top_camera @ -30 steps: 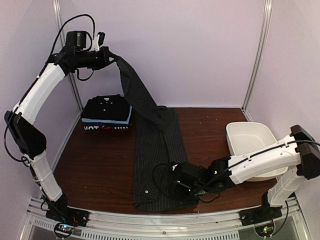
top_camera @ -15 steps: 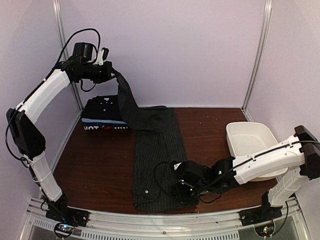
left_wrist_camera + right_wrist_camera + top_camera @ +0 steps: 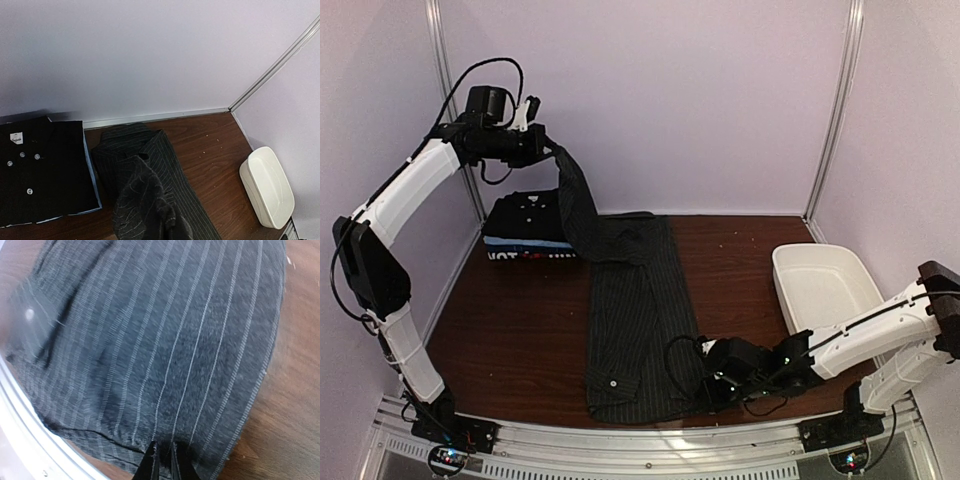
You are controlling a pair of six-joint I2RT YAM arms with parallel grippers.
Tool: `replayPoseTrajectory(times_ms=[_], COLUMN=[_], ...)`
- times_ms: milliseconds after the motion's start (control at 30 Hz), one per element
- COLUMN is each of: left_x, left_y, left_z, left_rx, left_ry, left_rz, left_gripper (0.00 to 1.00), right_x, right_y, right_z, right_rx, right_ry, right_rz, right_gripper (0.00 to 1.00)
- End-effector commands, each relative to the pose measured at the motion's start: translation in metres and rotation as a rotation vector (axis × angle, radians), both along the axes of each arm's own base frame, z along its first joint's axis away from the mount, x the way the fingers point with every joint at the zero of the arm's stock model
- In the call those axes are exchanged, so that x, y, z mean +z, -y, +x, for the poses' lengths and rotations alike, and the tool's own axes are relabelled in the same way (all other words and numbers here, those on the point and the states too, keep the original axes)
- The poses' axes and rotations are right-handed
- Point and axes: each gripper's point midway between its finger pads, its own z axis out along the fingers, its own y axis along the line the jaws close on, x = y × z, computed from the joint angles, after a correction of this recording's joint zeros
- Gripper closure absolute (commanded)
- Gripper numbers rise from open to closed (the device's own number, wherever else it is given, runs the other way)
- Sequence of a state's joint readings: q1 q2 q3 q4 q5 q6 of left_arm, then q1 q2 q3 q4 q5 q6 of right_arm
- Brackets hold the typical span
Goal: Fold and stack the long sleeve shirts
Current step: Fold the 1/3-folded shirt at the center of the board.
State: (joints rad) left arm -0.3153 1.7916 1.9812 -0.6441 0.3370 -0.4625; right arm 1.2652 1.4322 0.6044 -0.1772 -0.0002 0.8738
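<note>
The charcoal pinstripe shirt [image 3: 635, 310] lies lengthwise on the table, collar end at the back. My left gripper [image 3: 540, 147] is high at the back left, shut on one sleeve [image 3: 575, 200], which hangs in a slack curve down to the shirt. In the left wrist view the sleeve [image 3: 145, 200] bunches at the bottom edge and hides the fingers. My right gripper [image 3: 708, 385] is low at the shirt's near right hem. In the right wrist view its jaws [image 3: 163, 460] stand nearly closed, pinching the striped cloth [image 3: 165, 340]. A stack of folded shirts [image 3: 533, 225], black on light blue, sits at the back left.
A white plastic tub [image 3: 825, 290] stands on the right side of the table, also in the left wrist view [image 3: 267, 187]. The folded stack [image 3: 40, 170] lies against the back wall. Bare brown table [image 3: 510, 330] shows left of the shirt. The metal rail [image 3: 650, 440] runs along the near edge.
My left gripper has come down and slightly right with the sleeve, then held still. My right gripper has slid right along the near hem, toward the shirt's right edge.
</note>
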Motion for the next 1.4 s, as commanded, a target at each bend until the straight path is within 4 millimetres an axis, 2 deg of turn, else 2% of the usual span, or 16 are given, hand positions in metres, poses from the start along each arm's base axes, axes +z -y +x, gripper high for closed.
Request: replayPoseTrajectory(times_ms=[0, 100, 233, 333, 433, 633, 800, 933, 1100, 1367], left_x=[0.020, 0.019, 0.004, -0.019, -0.042, -0.103, -0.157, -0.179, -0.198, -0.220], left_y=[0.014, 0.034, 0.068, 0.090, 0.117, 0.168, 0.208, 0.229, 0.244, 0.248], left_z=[-0.009, -0.024, -0.052, -0.075, -0.104, -0.168, -0.216, -0.238, -0.255, -0.264], left_rx=[-0.087, -0.167, -0.286, -0.359, -0.448, -0.629, -0.750, -0.799, -0.832, -0.845], left_ry=[0.070, 0.077, 0.064, 0.023, -0.011, -0.117, -0.228, -0.272, -0.313, -0.360], left_rz=[-0.032, -0.030, -0.007, 0.011, 0.017, 0.044, 0.080, 0.097, 0.112, 0.137], left_gripper=[1.00, 1.00, 1.00, 1.00, 1.00, 1.00, 1.00, 1.00, 1.00, 1.00], right_x=[-0.007, 0.001, 0.033, 0.066, 0.094, 0.118, 0.131, 0.131, 0.120, 0.115], right_y=[-0.001, -0.004, -0.011, -0.010, 0.001, 0.029, 0.044, 0.050, 0.051, 0.055], right_z=[-0.007, -0.005, 0.008, 0.025, 0.050, 0.102, 0.141, 0.162, 0.169, 0.171], right_rx=[-0.027, -0.028, -0.048, -0.098, -0.185, -0.319, -0.387, -0.408, -0.397, -0.394], right_ry=[-0.049, -0.038, 0.029, 0.121, 0.204, 0.278, 0.326, 0.333, 0.312, 0.314], right_rz=[0.069, 0.082, 0.124, 0.154, 0.193, 0.267, 0.309, 0.315, 0.294, 0.274], right_gripper=[0.88, 0.88, 0.86, 0.81, 0.75, 0.67, 0.66, 0.66, 0.66, 0.66])
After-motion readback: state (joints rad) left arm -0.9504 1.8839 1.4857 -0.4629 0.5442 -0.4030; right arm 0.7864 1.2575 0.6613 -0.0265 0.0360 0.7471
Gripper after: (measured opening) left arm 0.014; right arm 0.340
